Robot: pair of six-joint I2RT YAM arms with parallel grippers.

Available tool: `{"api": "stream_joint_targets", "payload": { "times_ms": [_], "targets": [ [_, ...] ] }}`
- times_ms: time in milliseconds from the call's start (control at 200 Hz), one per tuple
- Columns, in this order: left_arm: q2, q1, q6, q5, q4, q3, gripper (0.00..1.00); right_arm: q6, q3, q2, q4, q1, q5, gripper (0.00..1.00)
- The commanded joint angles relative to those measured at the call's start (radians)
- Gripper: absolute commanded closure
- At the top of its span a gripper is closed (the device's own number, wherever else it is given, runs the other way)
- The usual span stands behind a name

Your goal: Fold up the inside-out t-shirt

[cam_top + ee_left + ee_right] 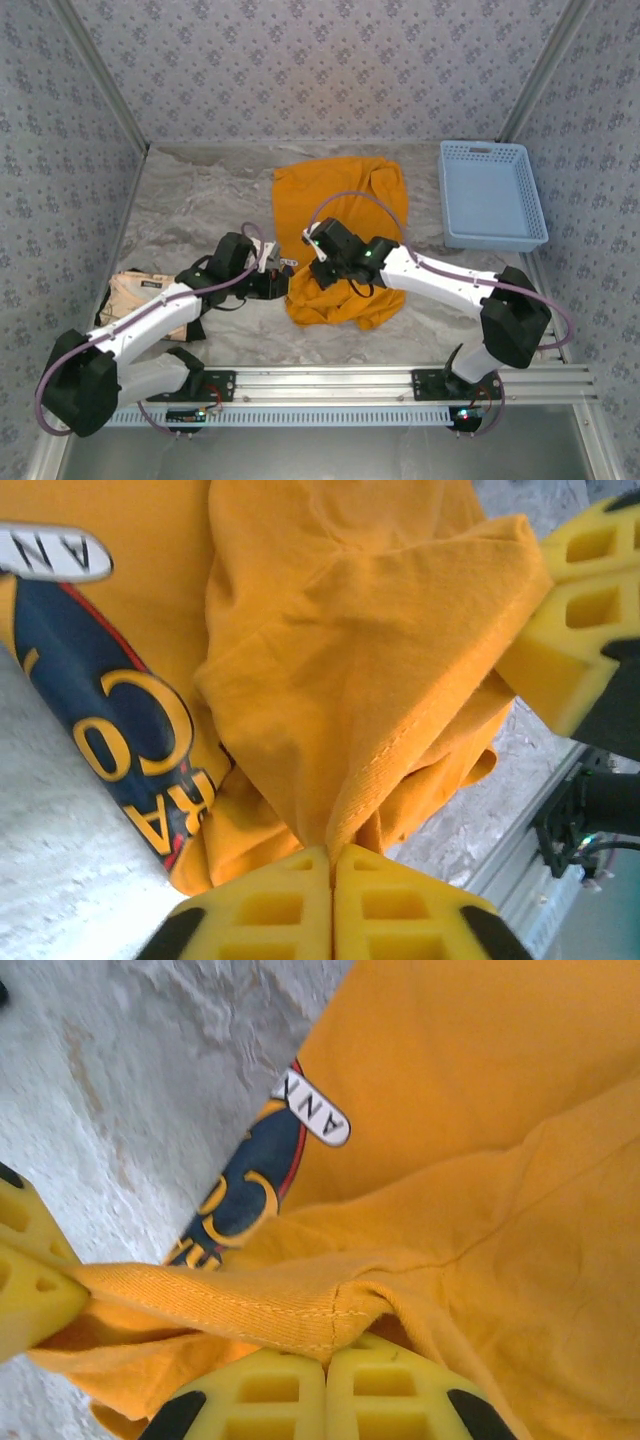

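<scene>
Mid-table, a soft orange-yellow cotton t-shirt (pixel 340 200) lies on the grey marbled tabletop (pixel 190 200), its near edge bunched and its dark printed graphic (pixel 110 730) showing | left gripper (pixel 332 865) clamped on a fold of the cloth | right gripper (pixel 326 1360) pinching a stitched hem, just beside the left

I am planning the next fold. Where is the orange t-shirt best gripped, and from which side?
Probably the stitched hem at the near left edge of the t-shirt, coming from the table on its left. There the cloth bunches into a raised ridge, easy to pinch; farther back it lies flatter. The left end effector and right end effector are shut there.
</scene>
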Motion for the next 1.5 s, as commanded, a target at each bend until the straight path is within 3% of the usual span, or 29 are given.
{"api": "stream_joint_targets", "payload": {
  "times_ms": [0,35,105,160,320,410,575,635,710,775,865,954,1014,1164,1224,1294,1354,1424,1494],
  "targets": [
    [-0.024,-0.004,0.073,-0.122,-0.042,0.027,0.83,-0.037,0.034,0.009,0.036,-0.034,-0.05,0.95],
    [-0.023,-0.003,0.091,-0.162,-0.035,0.028,0.82,-0.044,0.038,0.021,0.047,-0.044,-0.069,0.95],
    [-0.012,-0.002,0.127,-0.214,-0.029,0.031,0.81,-0.067,0.033,0.032,0.081,-0.071,-0.236,0.94],
    [0.008,-0.002,0.144,-0.227,-0.024,0.04,0.73,-0.066,0.024,0.036,0.105,-0.091,-0.369,0.93],
    [0.043,-0.006,0.143,-0.127,0.014,0.058,0.52,-0.08,0.03,0.047,0.068,-0.126,-0.52,0.93],
    [0.038,-0.014,0.149,-0.129,0.075,0.033,0.45,-0.097,0.018,0.037,0.064,-0.143,-0.624,0.94],
    [0.088,-0.015,0.199,-0.141,0.157,0.028,0.47,-0.153,0.022,0.036,0.011,-0.164,-0.761,0.94],
    [0.111,-0.015,0.211,-0.093,0.199,0.033,0.58,-0.173,0.022,0.03,-0.014,-0.174,-0.772,0.92],
    [0.126,-0.015,0.222,-0.084,0.241,0.028,0.85,-0.199,0.015,0.023,-0.046,-0.197,-0.736,0.9],
    [0.126,-0.011,0.232,-0.084,0.254,0.026,1.0,-0.213,0.001,0.02,-0.056,-0.231,-0.723,0.88],
    [0.12,-0.009,0.246,-0.057,0.262,0.019,1.0,-0.207,-0.036,0.01,-0.039,-0.277,-0.663,0.82],
    [0.117,-0.004,0.251,-0.002,0.251,0.015,1.0,-0.173,-0.063,-0.003,-0.027,-0.284,-0.391,0.69],
    [0.112,-0.001,0.243,0.01,0.227,0.019,1.0,-0.145,-0.073,0.001,-0.027,-0.283,-0.204,0.66],
    [0.101,0.015,0.209,0.002,0.217,-0.004,1.0,-0.081,-0.079,0.017,-0.035,-0.254,-0.001,0.6],
    [0.1,0.029,0.2,-0.004,0.208,-0.008,0.9,-0.081,-0.075,0.014,-0.053,-0.226,0.041,0.56],
    [0.099,0.046,0.176,-0.027,0.177,0.002,0.67,-0.079,-0.056,0.005,-0.086,-0.18,0.079,0.54],
    [0.107,0.053,0.166,-0.054,0.16,0.008,0.54,-0.085,-0.047,-0.015,-0.098,-0.132,0.078,0.54],
    [0.134,0.056,0.183,-0.057,0.167,0.012,0.44,-0.076,-0.048,-0.037,-0.095,-0.082,0.063,0.54],
    [0.176,0.057,0.209,-0.055,0.156,0.035,0.4,-0.043,-0.051,-0.046,-0.089,-0.042,0.069,0.53]
  ]
}}
